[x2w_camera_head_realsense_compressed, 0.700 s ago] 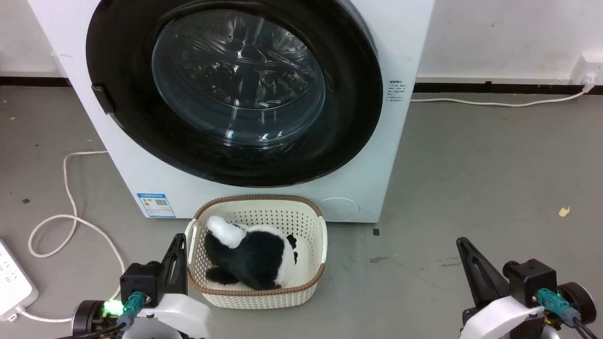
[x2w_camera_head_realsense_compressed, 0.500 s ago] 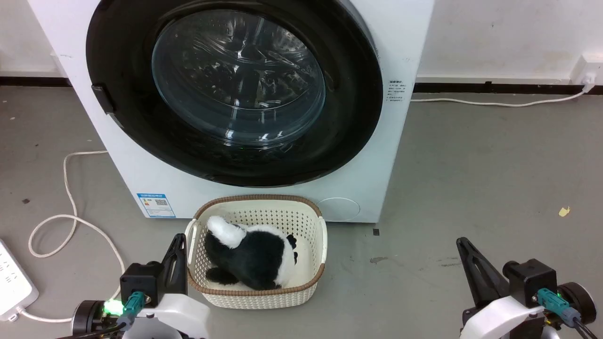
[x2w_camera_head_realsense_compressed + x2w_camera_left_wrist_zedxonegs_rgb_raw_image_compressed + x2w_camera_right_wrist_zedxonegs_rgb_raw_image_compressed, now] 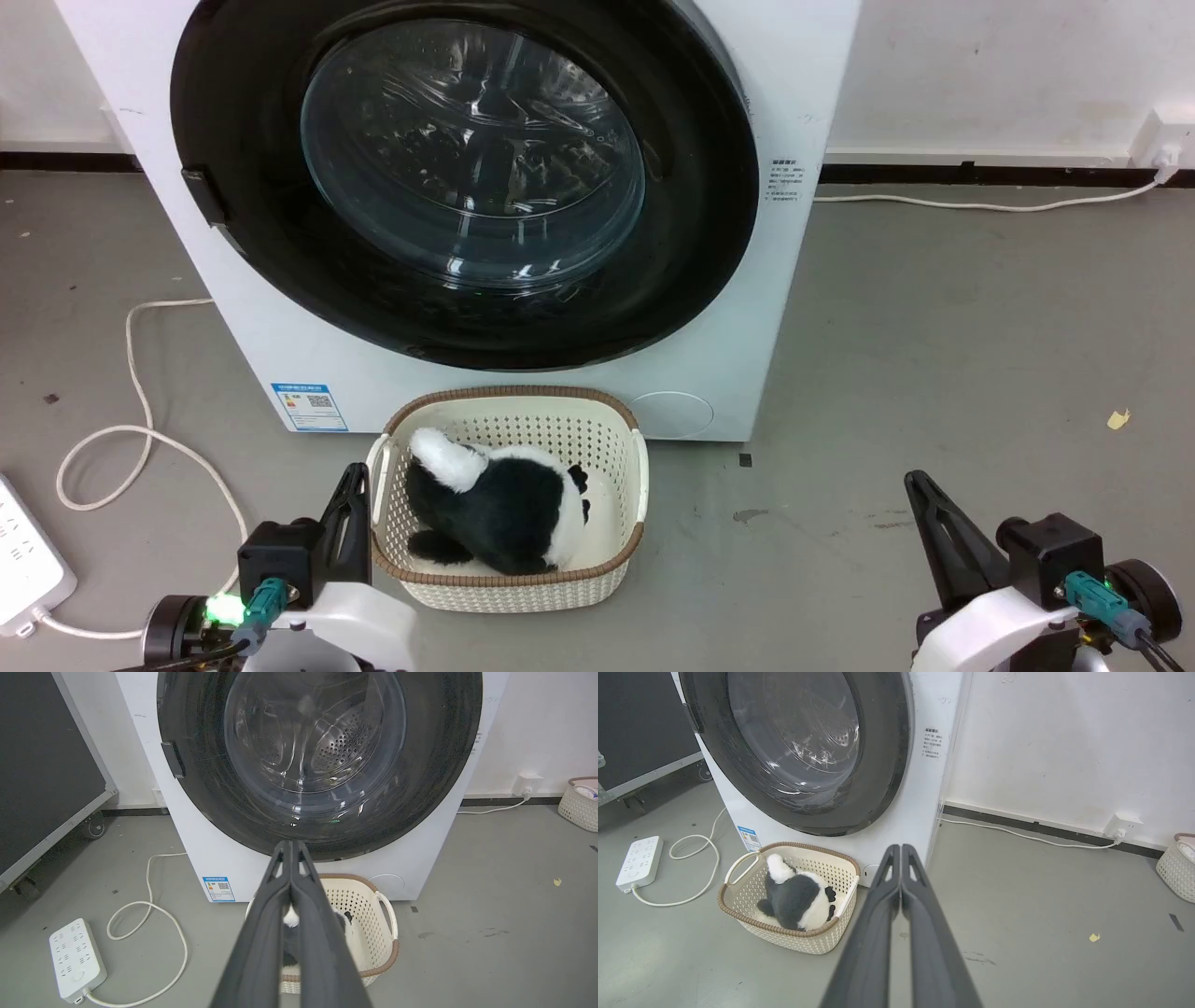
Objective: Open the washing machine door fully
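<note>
the door (image 3: 467, 187) is shut. it sits flat on the front of the white washer (image 3: 803, 93), and you can see the drum through its round glass. a small black tab (image 3: 203, 196) sticks out on the left side of the door's dark rim.

the left jaws are low down, just beside the left wall of the basket (image 3: 509, 397). they are pressed tight together and hold nothing. the right jaws are low on the other side, over bare floor (image 3: 934, 355). they are shut tight and empty too. both are well apart from the door.

so i think the job is at its very start. the reach for the door has not begun.

next, one arm needs to go up and forward to the tab. the left arm looks like the better one, since the tab is on its side. the jaws need to open a little to grab the tab, or hook in behind it. then comes a pull out, away from the washer, and a wide swing until the door can go no more.

the basket, with a black and white toy (image 3: 504, 509) inside, stands right under the door. the arm should go up past it and not bump it.
</note>
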Available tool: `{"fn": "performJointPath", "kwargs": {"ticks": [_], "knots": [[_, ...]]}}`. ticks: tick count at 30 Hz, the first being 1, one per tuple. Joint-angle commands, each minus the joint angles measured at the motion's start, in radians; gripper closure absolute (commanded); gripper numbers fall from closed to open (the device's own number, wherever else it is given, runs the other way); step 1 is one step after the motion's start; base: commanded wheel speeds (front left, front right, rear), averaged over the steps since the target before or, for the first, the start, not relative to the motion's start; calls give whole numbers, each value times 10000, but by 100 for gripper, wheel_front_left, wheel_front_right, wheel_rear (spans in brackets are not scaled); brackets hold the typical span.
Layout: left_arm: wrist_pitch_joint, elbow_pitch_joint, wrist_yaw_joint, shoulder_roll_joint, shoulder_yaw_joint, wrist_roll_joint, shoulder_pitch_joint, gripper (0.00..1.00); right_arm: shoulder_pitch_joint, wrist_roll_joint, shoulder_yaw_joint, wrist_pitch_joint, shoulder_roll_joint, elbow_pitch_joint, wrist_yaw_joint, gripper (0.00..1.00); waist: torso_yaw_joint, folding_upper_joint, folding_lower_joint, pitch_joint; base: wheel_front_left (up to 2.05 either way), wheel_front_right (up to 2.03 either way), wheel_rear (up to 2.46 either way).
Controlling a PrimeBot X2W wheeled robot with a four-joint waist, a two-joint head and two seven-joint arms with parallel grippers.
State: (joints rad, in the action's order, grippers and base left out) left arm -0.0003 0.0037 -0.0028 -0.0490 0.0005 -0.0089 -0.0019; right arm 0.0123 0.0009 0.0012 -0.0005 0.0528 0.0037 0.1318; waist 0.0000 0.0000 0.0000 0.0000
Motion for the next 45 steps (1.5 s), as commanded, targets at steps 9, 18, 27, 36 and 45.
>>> {"fn": "performJointPath", "kwargs": {"ticks": [9, 18, 27, 36, 45], "knots": [[3, -37, 28, -12, -5, 89, 19, 100, -123, -9, -12, 5, -26, -37, -11, 100, 0, 0, 0, 0, 0, 0, 0], [-74, 19, 30, 0, -36, -20, 10, 0, 22, 56, -6, -73, 1, 19, 0, 0, -1, 0, 0, 5, 0, 0, 0], [-262, 55, 113, -4, -131, -27, 14, 0, 22, 81, -9, -262, 0, -85, -1, 0, 29, 0, 0, 83, 0, 0, 0], [-450, 62, 193, -6, -245, -29, -57, 0, -110, 182, 5, -449, 156, -110, -2, 0, 165, 0, 0, 305, 0, 0, 0], [-617, 17, 271, -8, -360, -36, -235, 0, -587, 528, 30, -611, 521, -79, -3, 100, 352, 0, 0, 674, 0, 0, 0]]}}
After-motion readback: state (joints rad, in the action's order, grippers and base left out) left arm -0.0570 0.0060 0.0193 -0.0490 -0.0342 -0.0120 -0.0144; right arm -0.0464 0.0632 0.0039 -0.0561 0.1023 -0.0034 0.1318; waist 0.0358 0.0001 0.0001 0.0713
